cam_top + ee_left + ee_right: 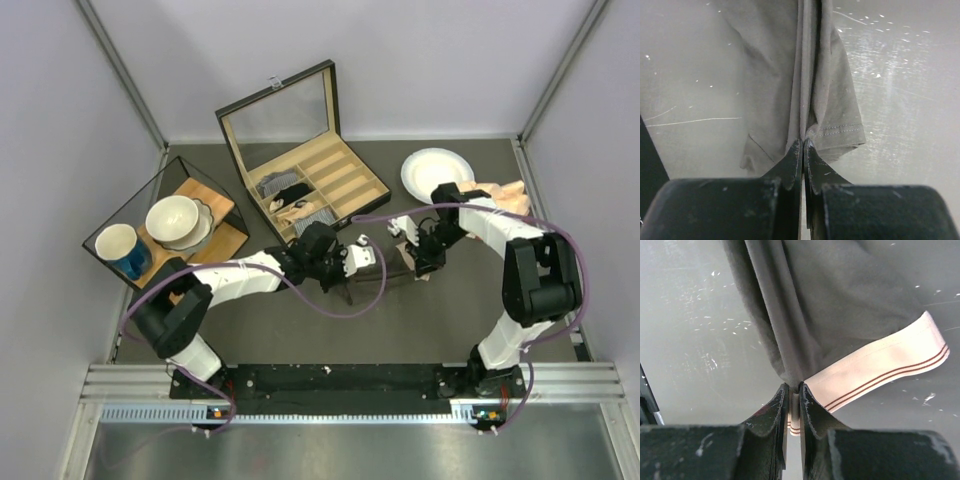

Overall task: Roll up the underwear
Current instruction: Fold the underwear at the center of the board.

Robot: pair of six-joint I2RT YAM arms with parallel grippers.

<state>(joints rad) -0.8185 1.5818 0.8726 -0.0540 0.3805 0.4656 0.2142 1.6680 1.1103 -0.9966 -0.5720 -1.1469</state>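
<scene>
The underwear [398, 262] is dark grey-brown cloth with a beige waistband [880, 367] that bears two thin brown stripes. It is held off the table, stretched between both grippers at the table's centre. My left gripper [803, 143] is shut on a stitched leg hem [840, 131], and the cloth hangs away from it in folds. My right gripper [793, 387] is shut on the waistband edge, with the dark cloth [840, 305] bunched above the fingertips. In the top view the left gripper [358, 257] and the right gripper [422, 258] face each other a short way apart.
An open wooden box [345, 180] with compartments holding small cloth rolls stands at the back centre. A white plate [437, 175] and peach cloths [505, 195] lie at the back right. A glass case [165, 230] with a bowl and a blue mug stands at the left.
</scene>
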